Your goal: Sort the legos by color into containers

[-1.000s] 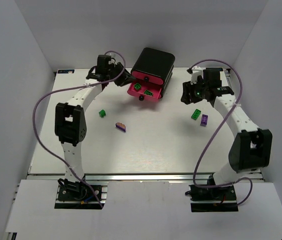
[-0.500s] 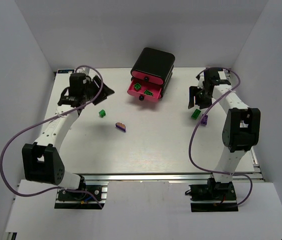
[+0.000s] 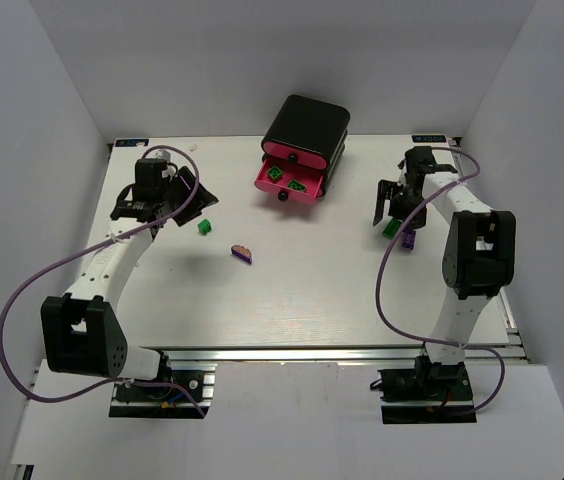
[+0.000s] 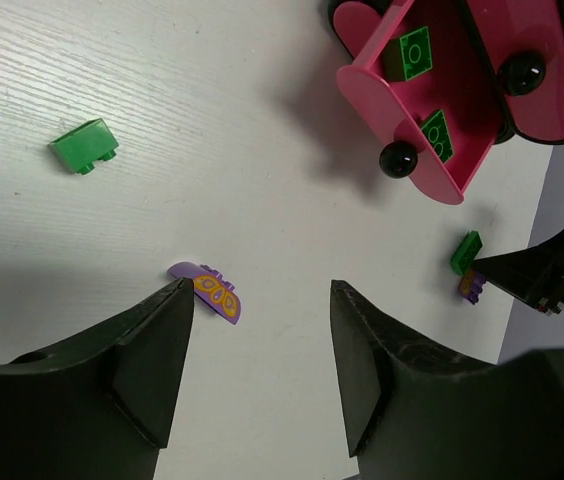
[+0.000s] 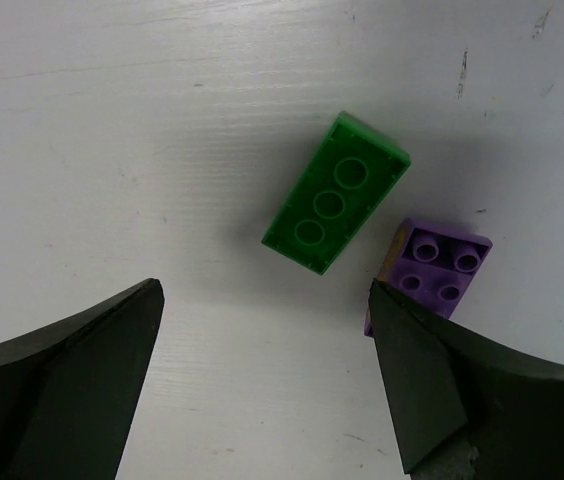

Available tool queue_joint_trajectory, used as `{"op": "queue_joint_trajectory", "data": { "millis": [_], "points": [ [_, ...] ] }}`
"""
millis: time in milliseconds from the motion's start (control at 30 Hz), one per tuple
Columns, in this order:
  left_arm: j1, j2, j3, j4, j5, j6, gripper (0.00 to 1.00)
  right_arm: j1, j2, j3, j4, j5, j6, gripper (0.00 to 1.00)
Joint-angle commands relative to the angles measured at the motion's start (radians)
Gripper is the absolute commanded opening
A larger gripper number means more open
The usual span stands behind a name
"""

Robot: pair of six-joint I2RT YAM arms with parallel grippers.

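The black box (image 3: 307, 124) of pink drawers stands at the back centre. One drawer (image 3: 265, 183) is pulled out and holds green legos (image 3: 275, 173); it also shows in the left wrist view (image 4: 367, 85). A green lego (image 3: 204, 227) and a purple curved piece (image 3: 243, 253) lie left of centre. My left gripper (image 3: 193, 197) is open and empty, just up-left of that green lego (image 4: 84, 146). My right gripper (image 3: 392, 208) is open and empty, right above a green lego (image 5: 336, 192) and a purple lego (image 5: 436, 265) that lie side by side.
White walls close in the table on the left, back and right. The pulled-out drawer's black knob (image 3: 284, 197) sticks out toward the table's middle. The right gripper's finger (image 4: 552, 275) shows at the far edge of the left wrist view.
My left arm swung away from the drawer to the left and settled near the left green lego. My right gripper came down over the right green and purple legos.
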Motion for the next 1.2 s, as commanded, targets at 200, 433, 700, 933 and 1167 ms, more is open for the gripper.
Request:
{"op": "queue_joint_trajectory", "data": {
  "millis": [200, 433, 700, 933, 1167],
  "points": [
    [0.016, -0.055, 0.013, -0.055, -0.052, 0.023, 0.67, -0.002, 0.097, 0.084, 0.010, 0.045, 0.086, 0.88],
    [0.016, -0.067, 0.003, -0.081, -0.073, 0.023, 0.67, 0.000, 0.159, 0.108, 0.018, 0.151, 0.105, 0.81],
    [0.016, -0.087, -0.019, -0.111, -0.119, 0.033, 0.68, -0.002, 0.198, 0.095, 0.015, 0.165, 0.102, 0.57],
    [0.025, -0.073, -0.093, -0.113, -0.131, 0.026, 0.82, 0.004, 0.132, 0.133, 0.051, -0.022, -0.061, 0.20],
    [0.047, -0.023, -0.099, -0.096, -0.122, 0.024, 0.83, 0.063, -0.030, 0.154, 0.186, -0.408, -0.518, 0.00]
  ]
}}
